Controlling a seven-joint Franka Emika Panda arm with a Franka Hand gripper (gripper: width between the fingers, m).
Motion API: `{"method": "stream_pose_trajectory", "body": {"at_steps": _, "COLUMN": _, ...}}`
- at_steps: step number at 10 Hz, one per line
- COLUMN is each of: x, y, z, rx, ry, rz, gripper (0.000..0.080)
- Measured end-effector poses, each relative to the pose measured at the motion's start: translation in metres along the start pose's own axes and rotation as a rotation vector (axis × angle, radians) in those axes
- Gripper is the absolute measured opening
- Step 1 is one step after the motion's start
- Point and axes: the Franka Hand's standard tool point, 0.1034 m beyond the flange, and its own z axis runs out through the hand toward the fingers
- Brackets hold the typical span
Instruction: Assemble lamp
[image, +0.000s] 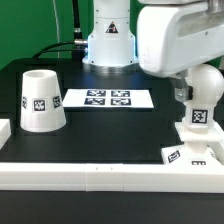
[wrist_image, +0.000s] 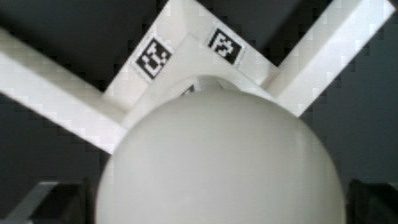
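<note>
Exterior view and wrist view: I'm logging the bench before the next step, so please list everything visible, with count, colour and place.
shade: one, white, standing wide end down at the exterior view's left
marker board: one, white with four tags, flat at table centre
bulb: one, white, upright on the base, exterior view's right
base: one, white, under the bulb
rails: white, along the table's edges
table: one, black
pincer: one, open around the bulb, fingers barely visible

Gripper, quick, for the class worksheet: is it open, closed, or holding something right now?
Gripper: open, jaws nearly at their widest, straddling the bulb on the lamp base; a closed grip is not visible.
</note>
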Motion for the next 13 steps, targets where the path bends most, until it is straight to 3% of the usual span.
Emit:
{"method": "stream_pose_trajectory", "body": {"at_steps": 4, "x": 0.003, "y": 0.003, "z": 0.005, "rx": -0.066, "ry": 0.018, "rz": -0.413, "gripper": 0.0699}}
{"method": "stream_pose_trajectory", "body": {"at_steps": 11, "x": -0.003, "y": 0.01, "z": 0.007, "rx": -0.094, "ry": -0.043, "rz": -0.876, "gripper": 0.0699}}
{"method": "stream_pose_trajectory", "body": {"at_steps": 13, "x": -0.003, "y": 0.009, "z": 0.008, "rx": -0.094, "ry": -0.048, "rz": -0.888, "gripper": 0.0679}}
